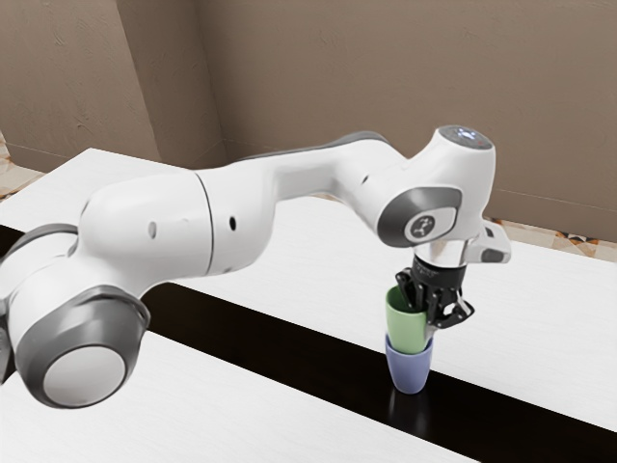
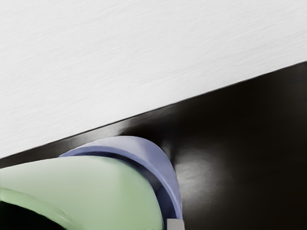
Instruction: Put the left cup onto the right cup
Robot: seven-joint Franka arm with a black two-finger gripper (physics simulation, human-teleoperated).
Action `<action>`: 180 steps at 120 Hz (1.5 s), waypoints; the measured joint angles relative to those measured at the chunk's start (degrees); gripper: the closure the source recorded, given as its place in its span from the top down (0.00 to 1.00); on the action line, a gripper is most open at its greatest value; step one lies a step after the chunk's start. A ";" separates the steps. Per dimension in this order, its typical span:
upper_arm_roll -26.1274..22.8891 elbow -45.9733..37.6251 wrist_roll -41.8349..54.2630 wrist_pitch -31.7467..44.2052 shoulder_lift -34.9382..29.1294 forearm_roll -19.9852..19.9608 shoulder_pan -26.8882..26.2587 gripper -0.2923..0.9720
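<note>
Exterior view: two cups, one arm, one gripper. The green cup (image 1: 405, 323) sits nested in the blue cup (image 1: 409, 367), leaning a little off upright, so its lower part is hidden inside the blue cup and only its upper wall and rim show. The blue cup stands upright on the one black stripe (image 1: 289, 352) that crosses the white table (image 1: 540, 318), with white surface on both sides of it. The gripper (image 1: 434, 301) hangs directly above the blue cup, down at the green cup's rim on the side toward the exterior view's right (it covers that stretch of rim). Whether the claw grips the green cup or merely stands at it cannot be told, since black parts overlap the rim there.

Wrist view: again two cups, both cut off by the frame. The green cup (image 2: 96, 191) lies blurred and close under the hand, and its dark inside is barely readable. The blue cup (image 2: 165, 167) shows as one curved band of rim around the green cup. Beyond the blue cup run the stripe (image 2: 240, 143) and then the table (image 2: 120, 57).
</note>
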 joint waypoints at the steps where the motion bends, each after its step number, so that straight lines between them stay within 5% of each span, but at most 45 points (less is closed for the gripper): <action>1: -0.01 0.01 -0.01 0.01 0.03 0.00 0.01 0.15; 21: -0.20 0.10 -0.19 0.12 0.47 -0.02 0.01 0.16; 47: -0.60 0.11 -0.97 0.05 0.40 -0.46 0.03 0.51; 74: -0.71 1.24 -1.71 -0.45 -0.05 -0.45 -0.05 0.67; 145: -1.52 1.15 -3.97 -7.29 -11.53 -0.50 0.13 0.75; 180: -3.15 -14.14 4.24 -13.06 -28.30 -0.45 10.19 0.76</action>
